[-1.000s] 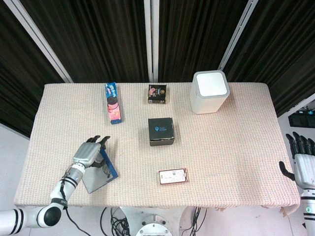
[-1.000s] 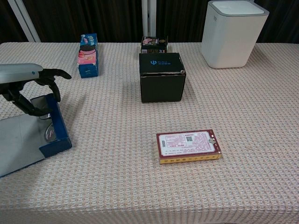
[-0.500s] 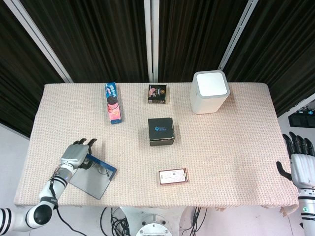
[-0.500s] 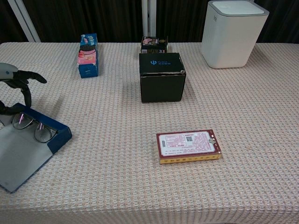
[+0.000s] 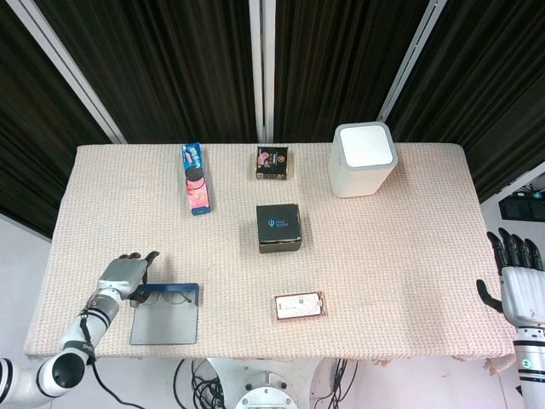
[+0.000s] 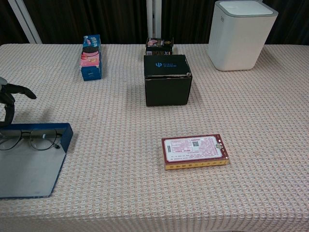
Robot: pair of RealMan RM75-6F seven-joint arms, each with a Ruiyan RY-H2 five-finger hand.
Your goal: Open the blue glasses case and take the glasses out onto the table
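Note:
The blue glasses case (image 5: 194, 295) lies open and flat near the front left edge of the table, its grey lid (image 5: 163, 322) folded toward me. The glasses (image 5: 167, 296) rest inside the blue tray; the chest view shows the glasses (image 6: 31, 140) across the case (image 6: 65, 136). My left hand (image 5: 121, 274) sits at the tray's left end with its fingers held up beyond its back edge and the thumb down at that edge. In the chest view the left hand (image 6: 7, 99) is cut off by the frame edge. My right hand (image 5: 517, 285) hangs beyond the table's right edge, fingers spread and holding nothing.
A black box (image 5: 279, 227) stands mid-table, with a red flat box (image 5: 299, 305) in front of it. At the back are a white bin (image 5: 364, 158), a small dark snack box (image 5: 272, 161) and a blue cookie pack (image 5: 196, 177).
My left hand drew back to the left and toward the front edge with the case. The case went from lying at an angle to lying square to the edge, glasses now showing.

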